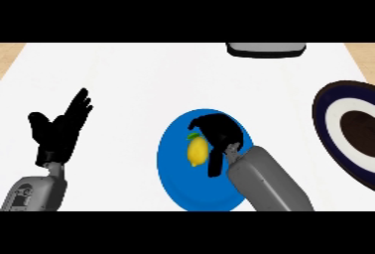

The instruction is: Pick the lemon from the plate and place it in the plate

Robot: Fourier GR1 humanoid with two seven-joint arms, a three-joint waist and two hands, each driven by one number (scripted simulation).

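Right hand (218, 133) hangs over the blue plate (176, 183), its fingers curled down around the upper end of the lemon (196, 151), with the thumb trailing back along the fruit's right side. Whether the fingers actually press the lemon or only cup over it cannot be told from this steep view. The grey forearm comes in from the counter's near edge and covers the plate's right part.

Going by size, the white counter (147, 74) carries everything and fills almost the whole view, with a strip of tan surface showing past its far corners. Next comes the dark plate (333, 141) with navy rim, white ring and brown middle, lying at the counter's right edge and partly cut off there, well apart from the blue plate. The blue plate sits toward the near edge, a little right of the counter's middle. The lemon lies on it, left of the plate's middle, long axis running near to far, with a small green leaf at its far end.

A grey and black object (265, 49) sits at the far edge, only partly in view.

Left hand (58, 130) rests open near the left edge, fingers straight and pointing away, thumb spread, touching nothing.
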